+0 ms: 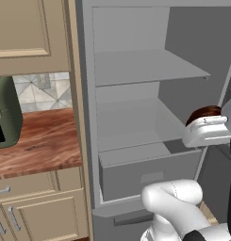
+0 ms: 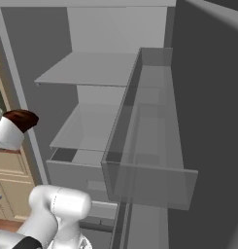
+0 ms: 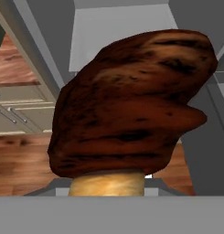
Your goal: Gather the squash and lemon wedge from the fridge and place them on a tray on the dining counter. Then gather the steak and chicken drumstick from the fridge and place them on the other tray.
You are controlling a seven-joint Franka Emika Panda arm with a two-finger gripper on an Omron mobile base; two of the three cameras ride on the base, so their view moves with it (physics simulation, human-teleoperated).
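Observation:
A brown roasted chicken drumstick (image 3: 131, 100) with a pale bone end (image 3: 106, 183) is clamped in my gripper (image 1: 202, 123), which is shut on it. It hangs in front of the open fridge (image 1: 145, 66), level with the lower shelf at its right side. From the other side, the drumstick (image 2: 22, 119) juts out of the gripper (image 2: 13, 127) at the left edge. My fingertips are visible at the bone end below the meat in the hand view. The grey fridge shelves (image 2: 86, 68) are bare. The squash, lemon wedge, steak, both trays and the dining counter are out of view.
The fridge door (image 2: 154, 146) stands open on the right with a clear bin on it. A grey drawer (image 1: 150, 174) sits at the fridge's bottom. To the left are a wood-grain counter (image 1: 41, 141), a dark green appliance (image 1: 4, 113) and beige cabinets (image 1: 27, 28).

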